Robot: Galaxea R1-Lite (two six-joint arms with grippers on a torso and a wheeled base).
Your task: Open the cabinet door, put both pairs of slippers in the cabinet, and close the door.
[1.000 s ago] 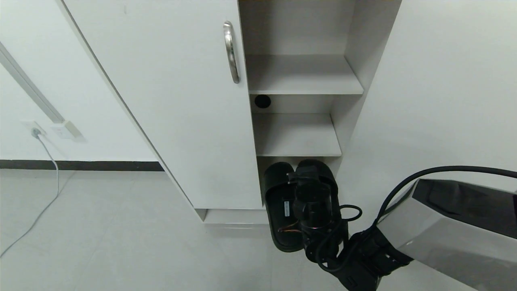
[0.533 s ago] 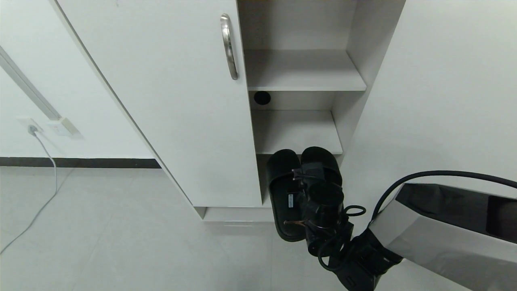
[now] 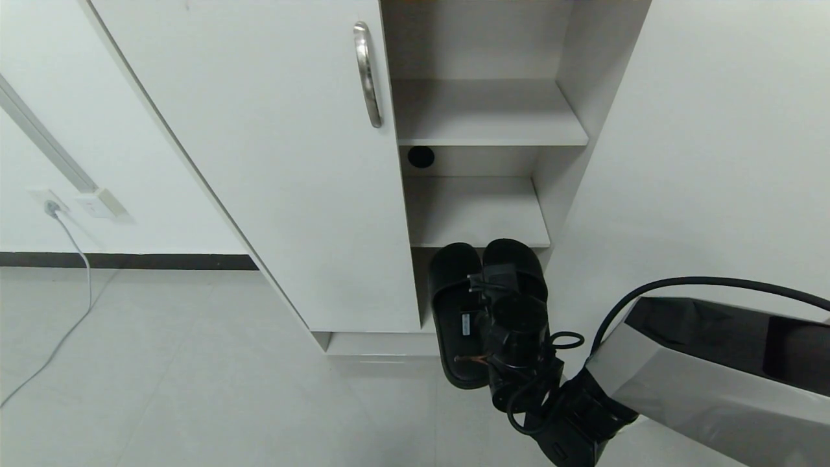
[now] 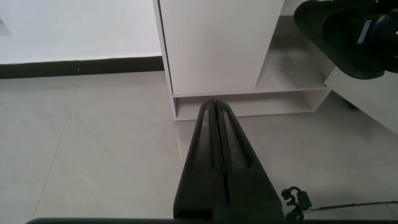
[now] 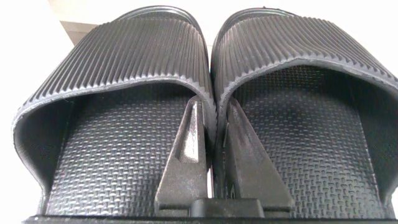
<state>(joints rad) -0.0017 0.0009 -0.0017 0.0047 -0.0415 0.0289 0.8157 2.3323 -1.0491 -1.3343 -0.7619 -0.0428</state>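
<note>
Right gripper point(image 5: 214, 107) tight on black slippers point(image 5: 124, 68)

Silver forearm point(image 3: 687, 395), black wrist point(image 3: 519, 324), looped cable point(image 3: 687, 281)

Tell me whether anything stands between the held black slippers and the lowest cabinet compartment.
Nothing visible does. The door stands open to the right, and the slippers, pinched in the right gripper, hang at the mouth of the lowest compartment.

Small label point(image 3: 465, 323) on slipper point(image 3: 452, 275); print unreadable
</note>
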